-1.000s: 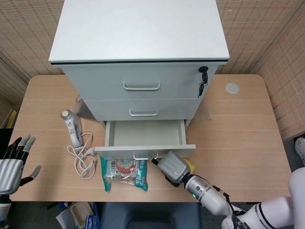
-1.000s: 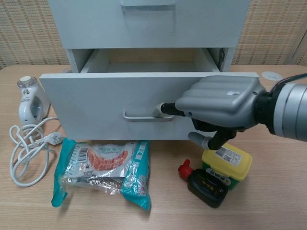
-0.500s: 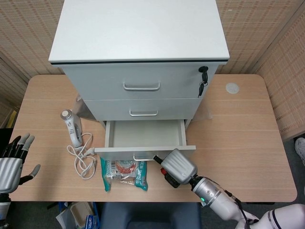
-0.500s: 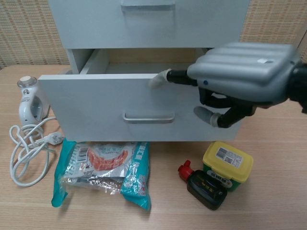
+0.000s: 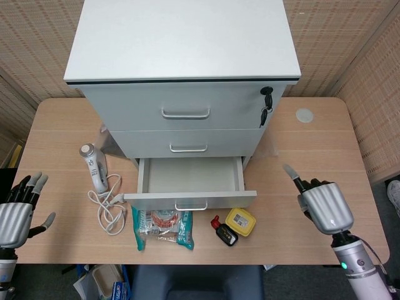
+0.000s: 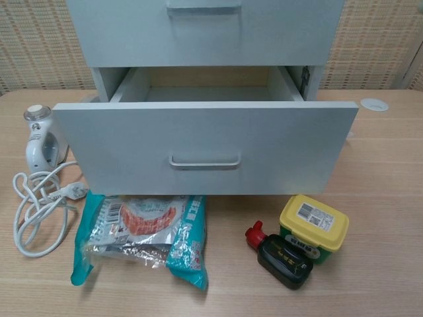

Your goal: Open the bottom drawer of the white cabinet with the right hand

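We saw the right hand (image 5: pixel 325 205) raised off to the side with its fingers apart and empty, bare table (image 5: pixel 300 156) ahead of it and between it and the white cabinet (image 5: pixel 181 75). Toward its inner side, the pulled-out bottom drawer (image 5: pixel 189 199) jutted over the tabletop, blocking a straight sweep along the cabinet front. Just short of the drawer front lay a yellow-lidded box (image 5: pixel 240 220) touching a small dark bottle (image 5: pixel 223 230), then a snack packet (image 5: pixel 164 227). Beyond those, a handheld appliance (image 5: pixel 94 166) with its coiled white cord (image 5: pixel 109 206) cluttered the stretch nearest the left hand (image 5: pixel 15 212).
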Controlling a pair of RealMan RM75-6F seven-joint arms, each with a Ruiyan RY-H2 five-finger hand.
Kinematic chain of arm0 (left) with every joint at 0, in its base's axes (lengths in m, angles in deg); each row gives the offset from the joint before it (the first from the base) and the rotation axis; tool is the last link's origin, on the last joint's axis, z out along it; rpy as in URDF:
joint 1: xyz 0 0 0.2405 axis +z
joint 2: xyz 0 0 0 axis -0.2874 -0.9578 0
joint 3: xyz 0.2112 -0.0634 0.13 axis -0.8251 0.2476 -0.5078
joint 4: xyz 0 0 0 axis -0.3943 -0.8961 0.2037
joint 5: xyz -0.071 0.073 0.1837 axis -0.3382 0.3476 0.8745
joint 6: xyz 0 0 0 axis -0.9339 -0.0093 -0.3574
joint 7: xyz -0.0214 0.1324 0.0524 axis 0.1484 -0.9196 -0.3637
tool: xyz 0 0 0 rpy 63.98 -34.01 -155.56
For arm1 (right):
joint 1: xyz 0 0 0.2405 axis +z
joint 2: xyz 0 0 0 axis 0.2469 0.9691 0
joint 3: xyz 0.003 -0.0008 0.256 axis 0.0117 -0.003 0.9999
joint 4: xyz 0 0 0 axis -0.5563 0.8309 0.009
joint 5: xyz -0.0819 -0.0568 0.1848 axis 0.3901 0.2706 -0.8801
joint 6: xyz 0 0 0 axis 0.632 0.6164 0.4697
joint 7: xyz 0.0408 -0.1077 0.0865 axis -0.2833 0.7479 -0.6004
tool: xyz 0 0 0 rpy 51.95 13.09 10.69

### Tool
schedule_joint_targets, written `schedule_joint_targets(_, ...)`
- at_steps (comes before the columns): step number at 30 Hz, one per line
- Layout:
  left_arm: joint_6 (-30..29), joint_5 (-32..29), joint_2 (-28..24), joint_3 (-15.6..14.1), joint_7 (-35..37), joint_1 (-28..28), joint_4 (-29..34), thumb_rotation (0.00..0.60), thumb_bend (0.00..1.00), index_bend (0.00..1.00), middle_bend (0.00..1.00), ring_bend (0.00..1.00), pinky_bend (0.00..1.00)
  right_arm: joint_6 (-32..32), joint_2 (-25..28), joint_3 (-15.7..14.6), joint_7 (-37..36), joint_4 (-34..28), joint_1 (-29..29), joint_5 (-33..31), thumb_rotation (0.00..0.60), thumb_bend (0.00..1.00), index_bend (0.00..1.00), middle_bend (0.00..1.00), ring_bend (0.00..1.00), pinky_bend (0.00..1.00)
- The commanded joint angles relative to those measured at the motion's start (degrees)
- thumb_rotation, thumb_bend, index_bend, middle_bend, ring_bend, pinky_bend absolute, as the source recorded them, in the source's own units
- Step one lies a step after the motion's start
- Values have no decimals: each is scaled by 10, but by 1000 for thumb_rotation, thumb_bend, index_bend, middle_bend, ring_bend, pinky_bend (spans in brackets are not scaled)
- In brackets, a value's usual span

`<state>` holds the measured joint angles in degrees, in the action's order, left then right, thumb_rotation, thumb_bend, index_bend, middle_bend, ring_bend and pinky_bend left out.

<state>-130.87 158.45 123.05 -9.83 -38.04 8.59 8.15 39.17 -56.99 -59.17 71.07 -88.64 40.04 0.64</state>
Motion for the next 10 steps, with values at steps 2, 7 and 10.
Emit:
schedule_joint_targets(2, -8, 5, 9, 0, -7, 1, -2, 600, 269, 0, 0, 0, 143, 21, 12, 1, -64, 56, -53, -20, 600, 287, 63, 308, 263, 444)
schedule_joint_targets(7, -13, 9, 18, -5, -16, 4, 0, 600, 269, 0, 0, 0, 141, 40, -8, 11, -114, 115, -98, -11, 600, 219, 17, 142, 95, 247)
schedule_joint_targets(10, -14, 10, 21, -6, -20, 5, 1, 600, 269, 0, 0, 0, 141, 43, -24, 17, -123, 137, -119, -19, 600, 218, 16, 137, 90, 241)
